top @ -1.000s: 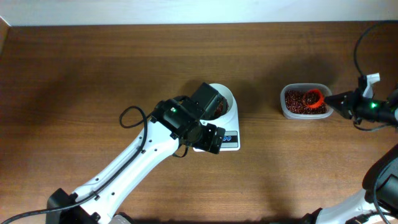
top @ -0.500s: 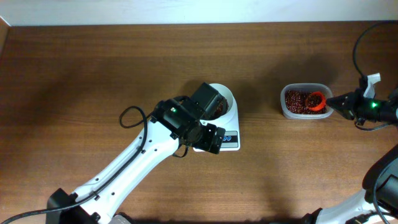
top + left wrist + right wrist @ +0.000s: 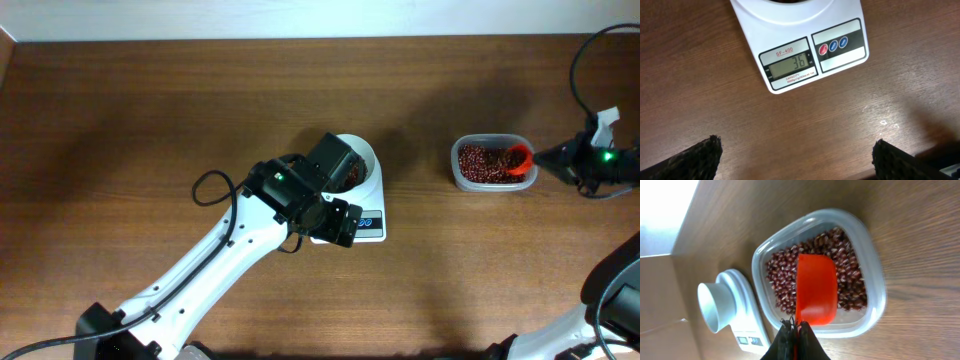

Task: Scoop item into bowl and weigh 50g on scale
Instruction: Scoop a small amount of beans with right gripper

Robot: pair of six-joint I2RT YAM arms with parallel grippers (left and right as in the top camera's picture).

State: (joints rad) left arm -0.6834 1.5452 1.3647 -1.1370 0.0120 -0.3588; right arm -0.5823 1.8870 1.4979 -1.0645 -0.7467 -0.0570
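Note:
The white scale (image 3: 372, 222) stands mid-table with the white bowl (image 3: 362, 158) on it, and some dark beans (image 3: 353, 177) show inside. My left gripper (image 3: 337, 221) hovers over the scale's front. In the left wrist view its fingers (image 3: 696, 159) stand wide apart and empty above the wood, below the scale (image 3: 800, 45). My right gripper (image 3: 795, 328) is shut on the handle of an orange-red scoop (image 3: 816, 289). The scoop lies over the red-brown beans (image 3: 782, 275) in the clear tub (image 3: 875, 297). The bowl (image 3: 715, 305) and scale (image 3: 747, 315) show at the left.
The clear tub (image 3: 490, 164) sits right of the scale, with bare wood between them. My left arm (image 3: 200, 275) runs diagonally from the front left. A black cable (image 3: 580, 55) loops at the right edge. A pale wall borders the table's far side.
My right gripper has drawn the scoop a little to the right across the tub. The left arm and the scale have not moved.

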